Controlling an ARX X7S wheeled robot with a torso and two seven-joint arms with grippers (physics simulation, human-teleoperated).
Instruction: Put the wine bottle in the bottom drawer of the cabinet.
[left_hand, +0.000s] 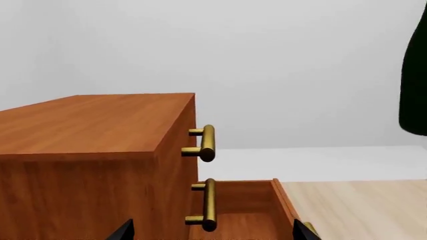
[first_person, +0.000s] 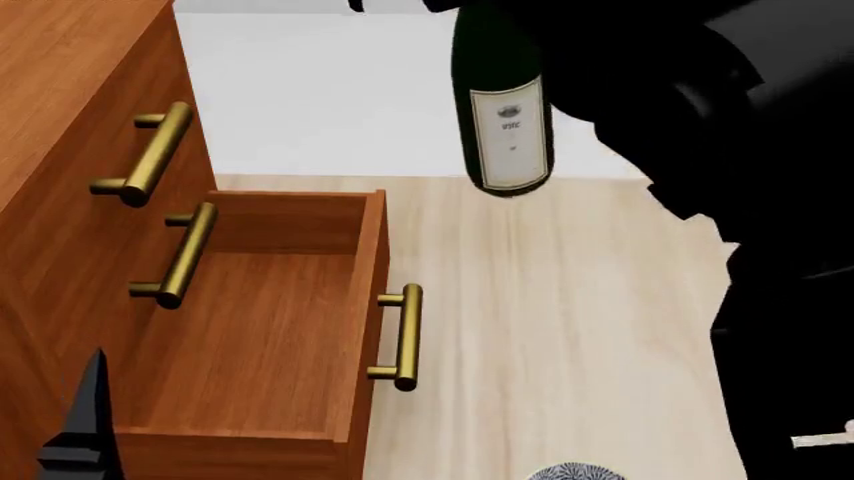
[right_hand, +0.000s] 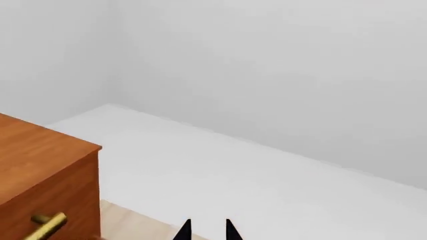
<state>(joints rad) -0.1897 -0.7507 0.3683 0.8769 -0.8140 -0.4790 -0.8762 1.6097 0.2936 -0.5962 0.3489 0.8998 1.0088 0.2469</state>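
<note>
The wine bottle (first_person: 505, 110), dark green with a white label, hangs upright in the air under my black right arm (first_person: 694, 90), above the floor just right of the open bottom drawer (first_person: 254, 330). Its dark edge also shows in the left wrist view (left_hand: 415, 75). The drawer is pulled out of the reddish-brown cabinet (first_person: 54, 90) and holds nothing. In its own view my right gripper (right_hand: 207, 231) shows only two close-set tips; the bottle is hidden there. My left gripper (left_hand: 213, 232) is wide open near the cabinet front, short of the drawer (left_hand: 240, 205).
Brass bar handles (first_person: 147, 155) stick out from the cabinet's upper drawer fronts. The open drawer's own handle (first_person: 404, 337) faces the pale wood floor (first_person: 574, 320). A patterned bowl (first_person: 574, 472) peeks in at the bottom edge. White wall lies behind.
</note>
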